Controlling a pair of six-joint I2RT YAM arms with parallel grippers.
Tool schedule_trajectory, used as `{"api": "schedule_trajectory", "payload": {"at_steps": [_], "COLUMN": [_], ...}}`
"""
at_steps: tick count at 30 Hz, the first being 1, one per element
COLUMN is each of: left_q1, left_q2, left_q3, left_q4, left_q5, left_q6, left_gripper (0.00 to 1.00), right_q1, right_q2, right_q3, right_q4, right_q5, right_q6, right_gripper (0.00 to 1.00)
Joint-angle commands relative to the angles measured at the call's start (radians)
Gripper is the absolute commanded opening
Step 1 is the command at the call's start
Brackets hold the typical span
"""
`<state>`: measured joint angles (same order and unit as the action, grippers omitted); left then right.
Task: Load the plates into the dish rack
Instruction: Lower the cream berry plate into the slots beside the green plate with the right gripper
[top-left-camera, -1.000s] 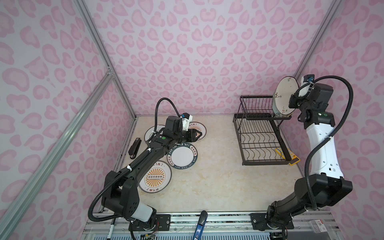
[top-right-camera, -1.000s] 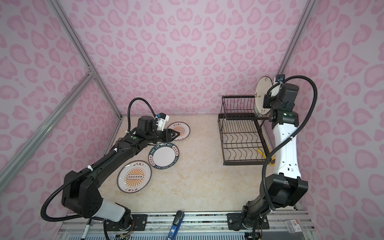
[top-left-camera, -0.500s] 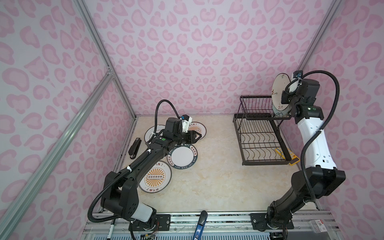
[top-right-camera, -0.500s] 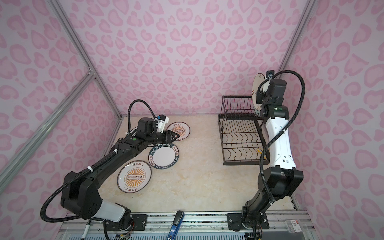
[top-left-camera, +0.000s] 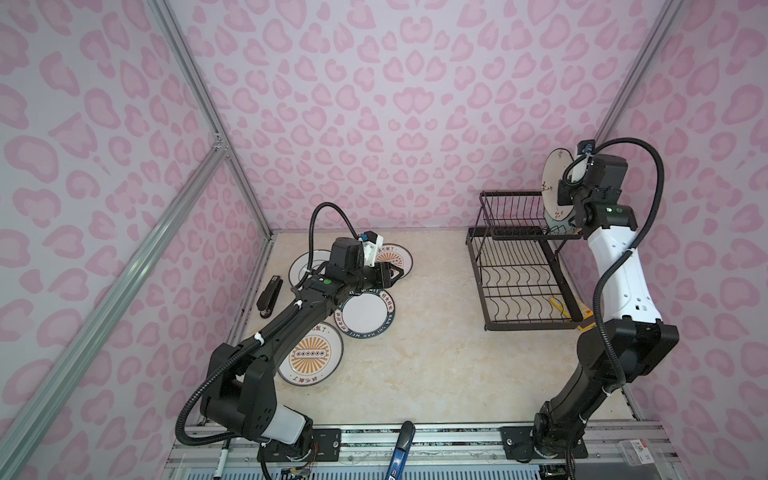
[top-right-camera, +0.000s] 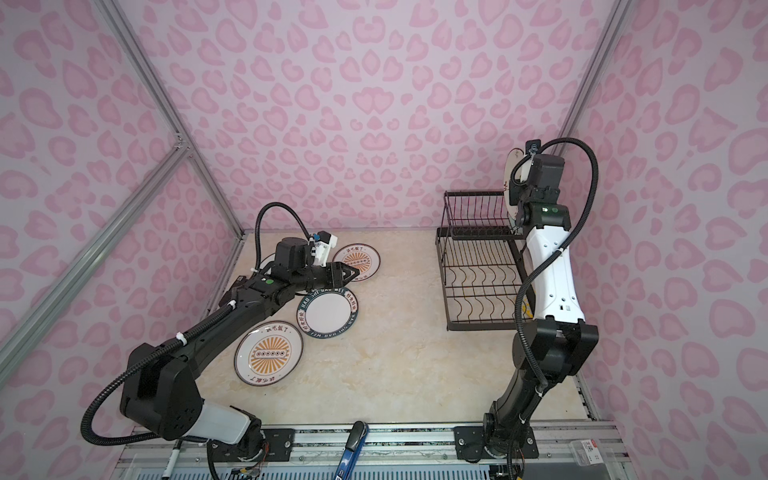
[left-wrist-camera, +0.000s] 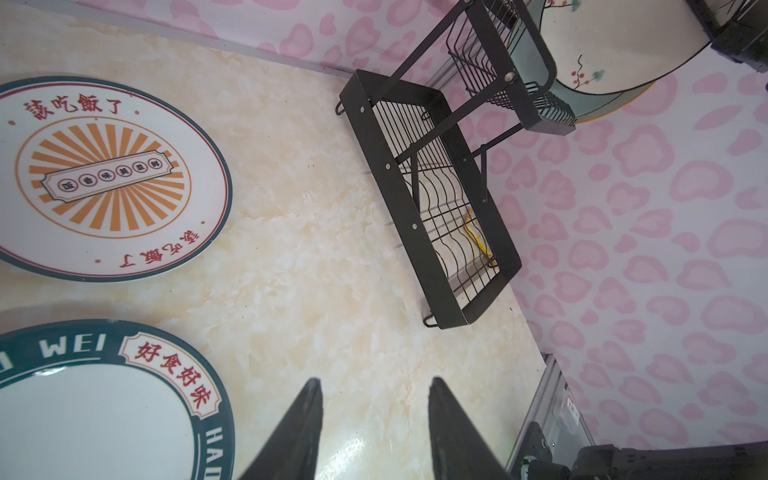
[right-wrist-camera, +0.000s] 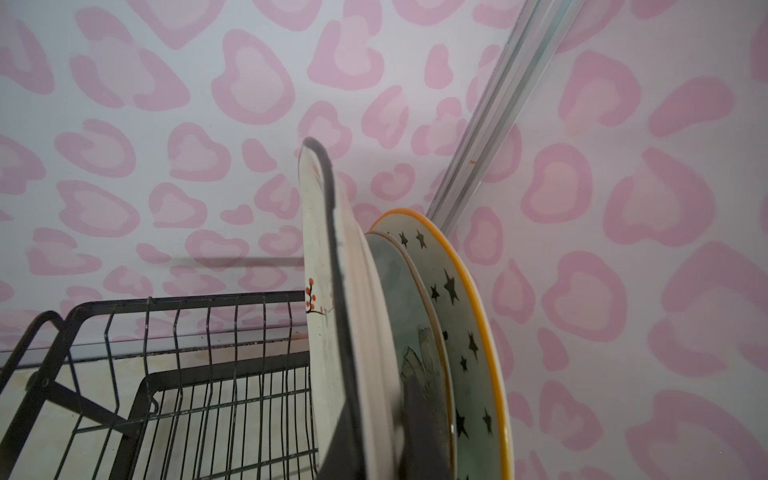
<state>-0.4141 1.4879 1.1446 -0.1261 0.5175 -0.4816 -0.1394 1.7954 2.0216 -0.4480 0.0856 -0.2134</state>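
In both top views the dish rack (top-left-camera: 523, 286) stands at the right of the pale surface (top-left-camera: 436, 353). At the upper right of the frame the right tool (top-left-camera: 566, 192) grips a cream plate (top-left-camera: 555, 183) on edge above the rack's raised tier. Left of centre the left tool (top-left-camera: 398, 274) hangs low, jaws apart and empty, near the edge of a sunburst plate (top-left-camera: 394, 258), with a lettered plate (top-left-camera: 365, 311) just below it in the frame. A second sunburst plate (top-left-camera: 311, 353) lies at lower left, and a white plate (top-left-camera: 303, 266) is partly hidden under the arm; all four lie flat. The left wrist view shows the left tool's (left-wrist-camera: 376, 419) dark fingers (left-wrist-camera: 305, 432) parted over bare surface, the lettered plate (left-wrist-camera: 95, 415) at lower left, the sunburst plate (left-wrist-camera: 104, 178) at upper left and the rack (left-wrist-camera: 436, 199) at upper centre. In the right wrist view the cream plate (right-wrist-camera: 324, 332) stands clamped, one finger (right-wrist-camera: 337, 299) lying along its face. Just behind it a blue plate (right-wrist-camera: 395, 316) and a starred plate (right-wrist-camera: 461, 324) stand upright, with the rack's wires (right-wrist-camera: 187, 374) at lower left.
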Motion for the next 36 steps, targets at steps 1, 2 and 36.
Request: {"api": "schedule_trajectory", "payload": {"at_steps": [1, 2, 36], "left_q1": [0.0, 0.0, 0.0], "left_q2": [-0.001, -0.001, 0.022], "left_q3": [-0.007, -0.012, -0.011], "left_q4": [0.052, 0.065, 0.086], "left_q5": [0.023, 0.031, 0.038], "left_q6": [-0.02, -0.028, -0.048], "left_gripper": [0.44, 0.44, 0.44], "right_q1": [-0.007, -0.011, -0.034], "right_q2": [0.006, 0.008, 0.064], "right_q3": [0.009, 0.007, -0.041], "right_q4": [0.101, 0.101, 0.063], "right_q5": [0.009, 0.008, -0.031], "right_q6": [-0.006, -0.005, -0.002], "right_gripper": [0.0, 0.0, 0.0]}}
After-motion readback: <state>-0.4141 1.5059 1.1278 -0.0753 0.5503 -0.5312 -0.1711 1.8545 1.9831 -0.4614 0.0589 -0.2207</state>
